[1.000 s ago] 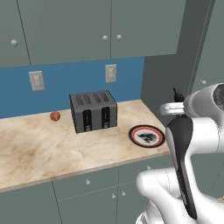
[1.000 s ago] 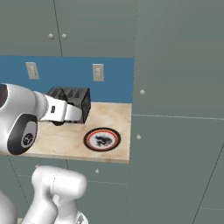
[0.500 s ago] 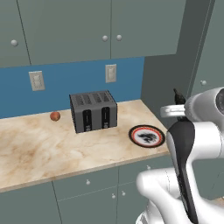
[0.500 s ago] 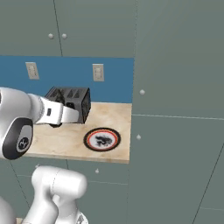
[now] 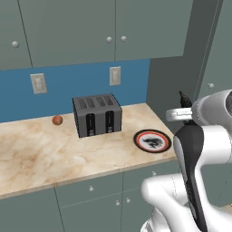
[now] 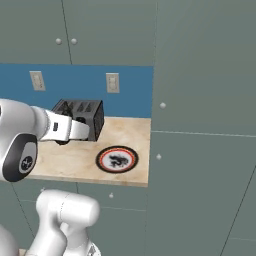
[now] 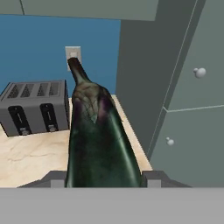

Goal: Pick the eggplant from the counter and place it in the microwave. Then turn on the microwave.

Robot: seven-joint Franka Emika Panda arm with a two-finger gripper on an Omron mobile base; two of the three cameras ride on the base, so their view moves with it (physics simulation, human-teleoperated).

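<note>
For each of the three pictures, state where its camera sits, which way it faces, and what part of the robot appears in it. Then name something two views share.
Left base view: behind the arm on its left, looking forward and down at the counter; the white arm rises at lower right.
Right base view: behind on the right, facing the same counter; the arm crosses from the left.
Hand view: on the hand, looking along the gripper, which holds the eggplant.
Shared: the toaster and the round plate appear in both base views.
</note>
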